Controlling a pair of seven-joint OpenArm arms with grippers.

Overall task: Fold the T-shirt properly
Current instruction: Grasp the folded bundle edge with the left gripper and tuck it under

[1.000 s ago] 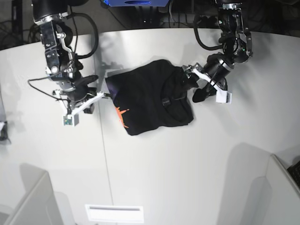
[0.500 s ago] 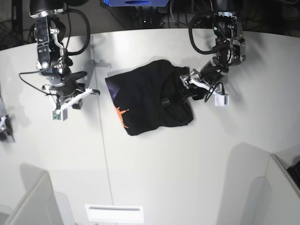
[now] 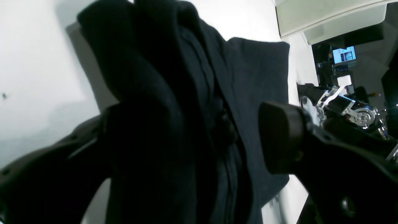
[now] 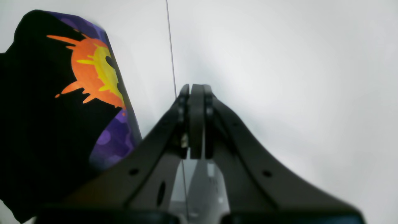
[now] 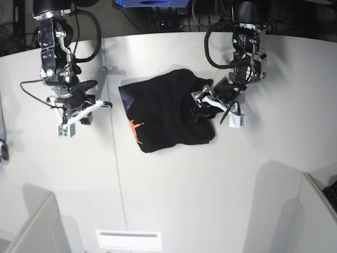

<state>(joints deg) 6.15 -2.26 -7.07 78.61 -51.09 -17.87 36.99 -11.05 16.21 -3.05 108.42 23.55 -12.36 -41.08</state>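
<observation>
T-shirt (image 5: 166, 110) lies bunched on tabletop (image 5: 174, 190), nearer far edge, orange/purple print facing my right side. My left claw (image 5: 202, 107) straddles its bunched edge, jaws wide, fabric btwn them. Right claw (image 4: 195, 119) pressed closed, empty, just beside shirt.

White table with a black T-shirt on it

The table (image 5: 174, 190) is big, white and smooth, with a thin line running down it. A black T-shirt (image 5: 163, 113) lies bunched up on the table, near the far side. An orange and purple picture shows at its edge, close to the thin line.
</observation>
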